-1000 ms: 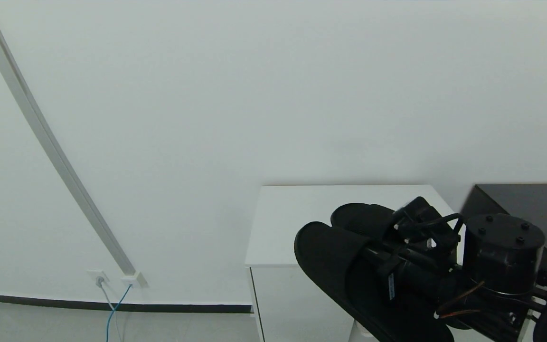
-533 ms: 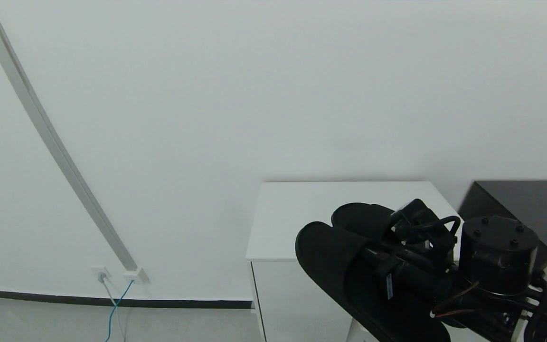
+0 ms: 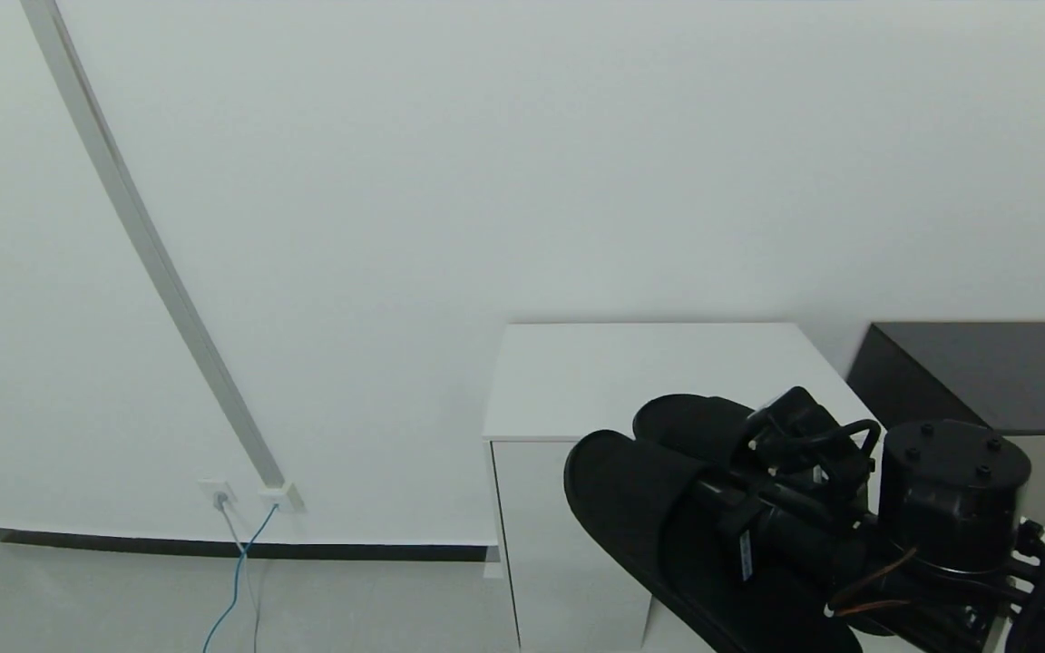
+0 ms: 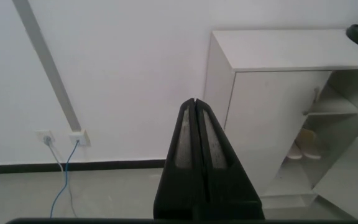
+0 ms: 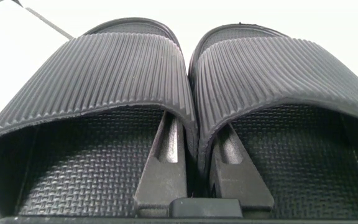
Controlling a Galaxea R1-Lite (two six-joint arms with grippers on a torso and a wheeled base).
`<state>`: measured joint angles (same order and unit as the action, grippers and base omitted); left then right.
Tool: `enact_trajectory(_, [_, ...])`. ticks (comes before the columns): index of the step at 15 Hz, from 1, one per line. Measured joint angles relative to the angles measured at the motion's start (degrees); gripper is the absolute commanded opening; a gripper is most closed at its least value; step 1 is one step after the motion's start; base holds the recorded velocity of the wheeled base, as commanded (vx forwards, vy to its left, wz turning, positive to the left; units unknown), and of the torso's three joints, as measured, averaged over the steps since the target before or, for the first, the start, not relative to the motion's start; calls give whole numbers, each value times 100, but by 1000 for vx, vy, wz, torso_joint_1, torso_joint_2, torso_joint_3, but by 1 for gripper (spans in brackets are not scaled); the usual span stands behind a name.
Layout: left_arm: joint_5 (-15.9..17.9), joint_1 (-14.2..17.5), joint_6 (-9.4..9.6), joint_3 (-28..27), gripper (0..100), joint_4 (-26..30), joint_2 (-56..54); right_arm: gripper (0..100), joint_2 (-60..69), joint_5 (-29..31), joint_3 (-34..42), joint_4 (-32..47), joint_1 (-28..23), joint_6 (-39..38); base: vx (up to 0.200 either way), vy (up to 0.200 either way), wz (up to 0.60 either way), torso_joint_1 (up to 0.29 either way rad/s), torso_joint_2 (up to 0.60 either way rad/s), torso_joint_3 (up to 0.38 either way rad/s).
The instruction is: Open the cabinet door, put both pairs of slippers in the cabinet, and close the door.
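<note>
The white wall [image 3: 522, 181] is the biggest thing here, with a grey cable strip [image 3: 151, 254] going down it at a slant to the sockets near the floor. The white cabinet [image 3: 649, 381] stands against this wall, and a dark unit [image 3: 985, 372] is just beside it on the robot's right.

In the left wrist view the right part of the cabinet [image 4: 260, 118] front stands open, so step 1 seems done. A shelf shows inside. On the lower level lie pale things [image 4: 303, 146], prob. the first pair, but they are too small to tell for sure.

The black slippers [image 3: 640, 490] are up in the air in front of the cabinet, about level with its top, not inside yet. The right gripper [image 5: 197, 127] has one finger in each slipper and presses the two inner sides together, i.e. it is closed on the pair.

The left gripper [image 4: 195, 109] is fully closed with nothing in it and points toward the wall, left of the cabinet.

Approx. halfway: left to do is to put the black pair in and close the door.
</note>
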<state>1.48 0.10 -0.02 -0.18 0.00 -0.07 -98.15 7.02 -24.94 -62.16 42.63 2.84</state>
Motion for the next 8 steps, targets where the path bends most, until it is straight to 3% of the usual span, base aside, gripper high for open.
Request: enact_trajectory(8, [0, -5, -5, 0, 0, 0, 0, 0, 29, 11, 20, 2, 1, -5, 0, 0, 0, 0, 0, 0])
